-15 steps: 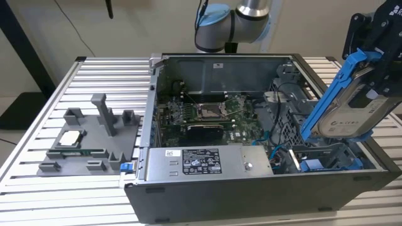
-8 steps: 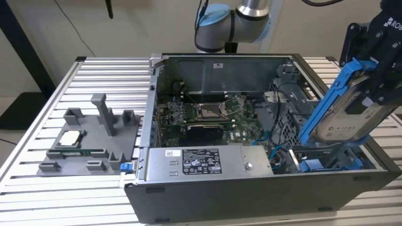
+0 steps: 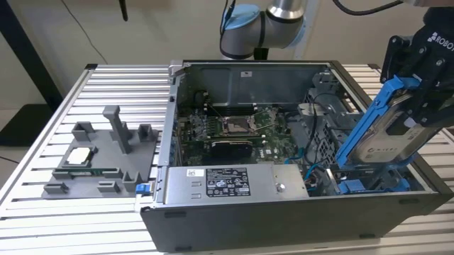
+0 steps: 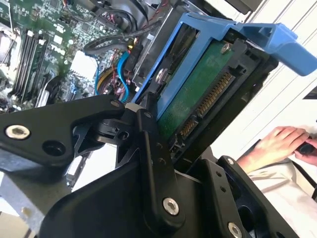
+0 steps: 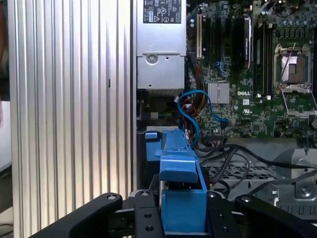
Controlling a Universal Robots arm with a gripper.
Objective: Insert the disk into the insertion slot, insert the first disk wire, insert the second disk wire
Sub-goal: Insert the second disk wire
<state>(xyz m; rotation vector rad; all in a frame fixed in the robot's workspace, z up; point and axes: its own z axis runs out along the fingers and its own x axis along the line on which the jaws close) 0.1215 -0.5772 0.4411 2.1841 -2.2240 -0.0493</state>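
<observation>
Black gripper clamps tilted blue-framed silver-grey disk over grey, blue-fitted insertion slot; the tilt could jam it on entry.

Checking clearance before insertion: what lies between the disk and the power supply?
Looped blue cables lie between the disk and the power supply, as the first wrist view shows.
</observation>
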